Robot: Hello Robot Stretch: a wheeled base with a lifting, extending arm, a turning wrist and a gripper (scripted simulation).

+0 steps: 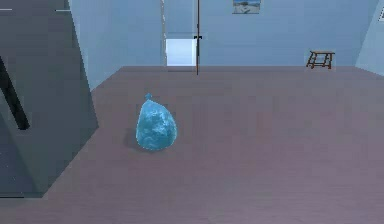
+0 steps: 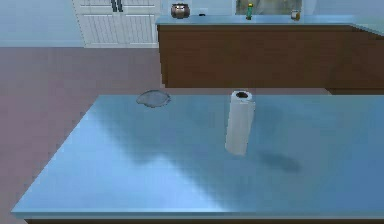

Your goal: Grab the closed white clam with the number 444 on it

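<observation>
Well, ahead of us a shiny blue bag [image 1: 155, 126] sits on the brown floor [image 1: 260, 150], tied at the top (it looks a bit like a big water drop). To its left, near us, stands a big dark grey block [image 1: 45, 100]. Far off is a pale blue wall [image 1: 280, 30] with a bright doorway [image 1: 181, 50], a thin dark pole [image 1: 198, 40] just right of it, and a small picture [image 1: 246, 6] high up. A little wooden stool [image 1: 320, 60] stands far to the right, by the wall. Out to the side we see a blue table top [image 2: 120, 170] near us. A white paper roll [image 2: 238, 122] stands upright on it. A small round dish [image 2: 154, 97] lies near the far edge, left of the roll and apart from it. Beyond the table runs a long brown counter [image 2: 260, 55] with a dark pot [image 2: 180, 11] and small bottles [image 2: 248, 10] on top, and white doors [image 2: 118, 22] to its left. We cannot tell where the clam is, and we cannot tell how the gripper stands.
</observation>
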